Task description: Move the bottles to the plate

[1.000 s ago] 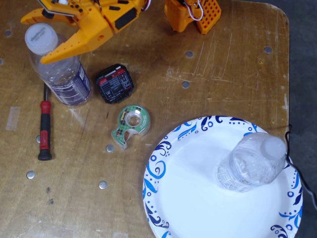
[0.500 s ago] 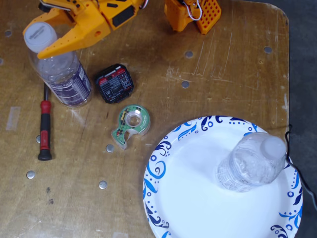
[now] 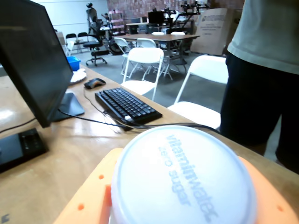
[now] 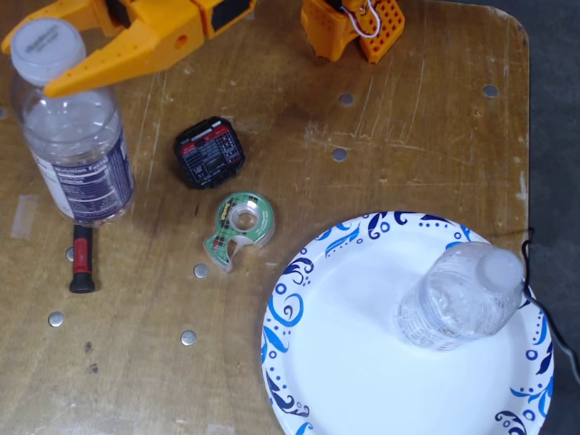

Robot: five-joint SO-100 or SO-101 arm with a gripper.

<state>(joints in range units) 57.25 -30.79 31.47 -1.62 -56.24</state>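
The taller bottle (image 4: 77, 154), clear with a white cap and a dark label, hangs at the far left in the fixed view, apparently raised off the table. My orange gripper (image 4: 29, 66) is shut on its neck just under the cap. In the wrist view the white cap (image 3: 182, 177) fills the bottom, with orange fingers (image 3: 88, 198) on either side. The smaller crinkled bottle (image 4: 458, 294) stands on the right part of the blue-patterned white plate (image 4: 335, 353) at the lower right.
A black box (image 4: 209, 151) and a green tape dispenser (image 4: 240, 224) lie between the held bottle and the plate. A red-handled screwdriver (image 4: 82, 258) pokes out below the bottle. The arm's orange base (image 4: 352, 25) is at the top. The table's edge runs along the right.
The gripper has closed on the tall bottle's neck and moved left. The bottle went with it and looks larger, now covering the top of the screwdriver.
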